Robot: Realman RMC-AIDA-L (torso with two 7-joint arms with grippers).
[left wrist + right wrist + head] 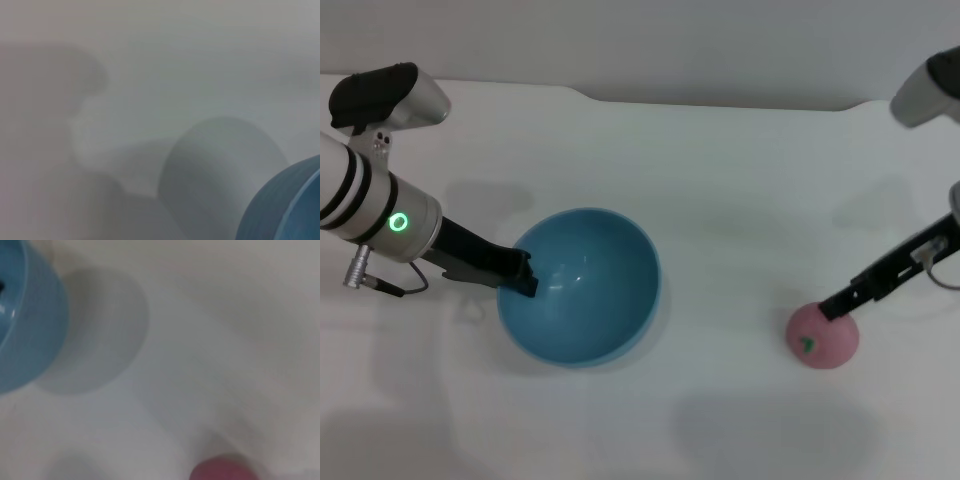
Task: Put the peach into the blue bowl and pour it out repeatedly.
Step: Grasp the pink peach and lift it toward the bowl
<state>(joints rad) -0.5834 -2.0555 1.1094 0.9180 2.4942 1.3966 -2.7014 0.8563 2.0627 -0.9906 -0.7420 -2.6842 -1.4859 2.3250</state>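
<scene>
The blue bowl (588, 300) is left of the table's middle, its opening facing up and empty. My left gripper (523, 277) is shut on the bowl's left rim, with one finger inside the wall. The bowl's outer wall shows in the left wrist view (285, 205) and the right wrist view (27, 325). The pink peach (825, 338), with its green leaf mark, lies on the table at the right. My right gripper (835, 303) touches the top of the peach. A bit of the peach shows in the right wrist view (225, 471).
The white table (720, 200) has its far edge along the back. Bare table lies between the bowl and the peach.
</scene>
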